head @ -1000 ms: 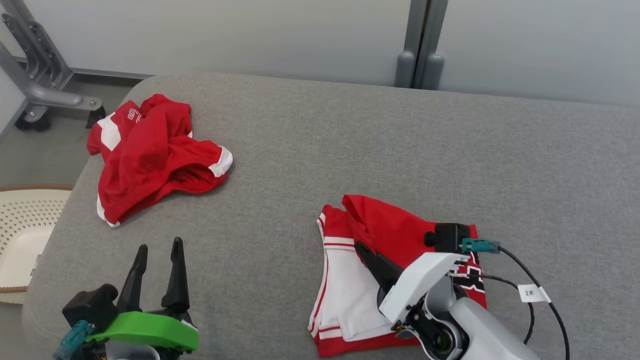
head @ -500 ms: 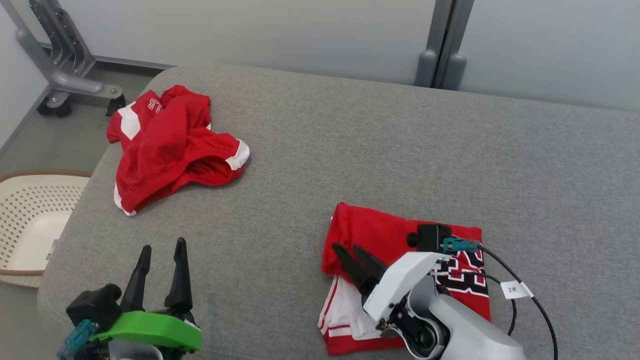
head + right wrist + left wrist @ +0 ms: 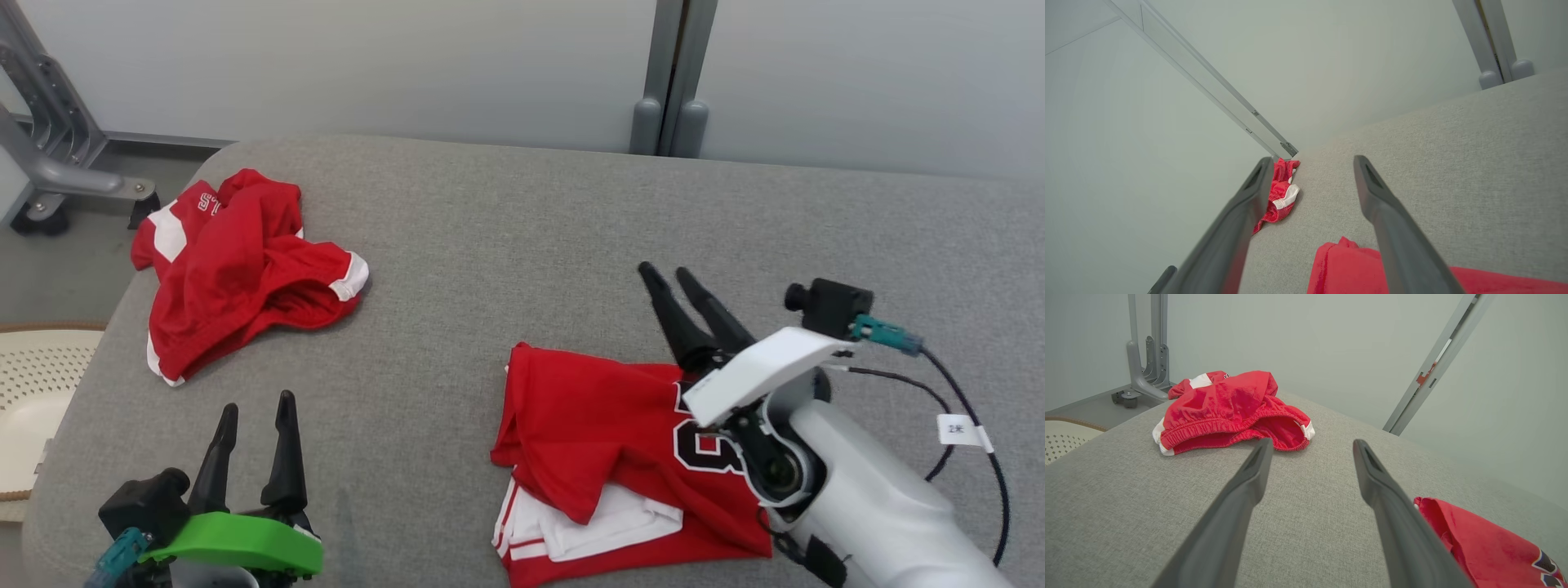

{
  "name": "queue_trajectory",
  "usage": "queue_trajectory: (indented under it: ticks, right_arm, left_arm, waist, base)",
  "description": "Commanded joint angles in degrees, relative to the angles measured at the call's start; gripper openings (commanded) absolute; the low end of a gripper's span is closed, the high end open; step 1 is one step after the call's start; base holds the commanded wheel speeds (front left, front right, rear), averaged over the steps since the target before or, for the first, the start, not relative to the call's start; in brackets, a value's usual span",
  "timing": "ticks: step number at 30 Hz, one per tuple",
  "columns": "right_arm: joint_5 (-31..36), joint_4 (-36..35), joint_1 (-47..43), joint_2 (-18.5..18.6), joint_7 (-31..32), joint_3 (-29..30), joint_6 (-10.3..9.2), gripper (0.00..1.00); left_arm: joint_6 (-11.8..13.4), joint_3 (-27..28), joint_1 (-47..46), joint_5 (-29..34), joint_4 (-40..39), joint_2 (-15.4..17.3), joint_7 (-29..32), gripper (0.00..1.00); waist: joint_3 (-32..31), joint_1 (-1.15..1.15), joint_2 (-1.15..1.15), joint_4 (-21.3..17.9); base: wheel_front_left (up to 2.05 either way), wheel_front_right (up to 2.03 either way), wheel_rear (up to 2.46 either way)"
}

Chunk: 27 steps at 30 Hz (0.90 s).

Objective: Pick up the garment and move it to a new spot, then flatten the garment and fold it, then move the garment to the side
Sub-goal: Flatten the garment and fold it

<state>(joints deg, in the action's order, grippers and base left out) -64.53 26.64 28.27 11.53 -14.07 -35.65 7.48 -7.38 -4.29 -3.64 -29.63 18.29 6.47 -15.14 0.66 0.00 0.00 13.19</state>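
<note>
Lying on the grey worktop (image 3: 506, 237), the red garment (image 3: 604, 416) was folded into a rough square, its black number facing up and a white layer showing under its near edge. Your right hand (image 3: 663, 269) was over the far right edge of the garment, its two fingers a little apart and holding nothing, tips pointing away from the garment. Your left hand (image 3: 258, 400) stood well to the left of the garment, its fingers also spread and empty. The crumpled red shorts (image 3: 237, 261) with white trim lay far left of the garment and further back. A pale perforated basket (image 3: 33, 384) sat left of the garment, beyond the worktop's edge.
</note>
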Motion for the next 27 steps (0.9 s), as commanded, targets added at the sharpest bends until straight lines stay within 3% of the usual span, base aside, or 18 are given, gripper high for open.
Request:
queue_trajectory:
  ticks: [1, 8, 13, 14, 15, 27]
  right_arm:
    - [1.06, -0.02, -1.22, 1.47, -0.38, 1.18, 0.02, 1.00]
    - [7.85, 3.03, -3.43, 6.74, -0.75, 6.10, 0.02, 1.00]
    - [11.34, 3.98, -4.60, 4.82, 0.78, 6.35, 0.02, 0.98]
    - [11.83, 4.11, -4.65, 4.46, 1.33, 6.28, 0.01, 0.52]
    - [12.18, 4.18, -4.83, 3.99, 1.96, 6.02, 0.02, 0.00]
    - [10.98, 6.44, -10.00, -1.28, 22.52, -2.28, 0.02, 0.00]
  left_arm:
    - [-0.20, 0.09, 0.61, 0.43, -0.26, 0.19, 0.01, 1.00]
    - [-0.20, 0.31, 0.67, 0.30, -0.64, -0.20, 0.02, 1.00]
    - [-0.20, 0.23, 0.42, 0.19, -0.63, -0.40, 0.02, 1.00]
    - [-0.20, 0.16, 0.31, 0.20, -0.63, -0.45, 0.02, 1.00]
    - [-0.20, 0.10, 0.24, 0.22, -0.61, -0.50, 0.01, 1.00]
    - [-0.20, 0.07, 0.23, -0.15, -0.16, -0.55, 0.01, 1.00]
  waist:
    - [-0.39, 0.00, 0.00, -0.72]
    - [-0.03, 0.00, 0.00, -1.08]
    - [0.02, 0.00, 0.00, -0.79]
    - [0.00, 0.00, 0.00, -0.67]
    - [-0.07, 0.00, 0.00, -0.53]
    - [-0.08, 0.00, 0.00, 1.90]
  base:
    - [0.00, 0.00, 0.00]
    - [0.00, 0.00, 0.00]
    - [0.00, 0.00, 0.00]
    - [0.00, 0.00, 0.00]
    - [0.00, 0.00, 0.00]
    - [0.00, 0.00, 0.00]
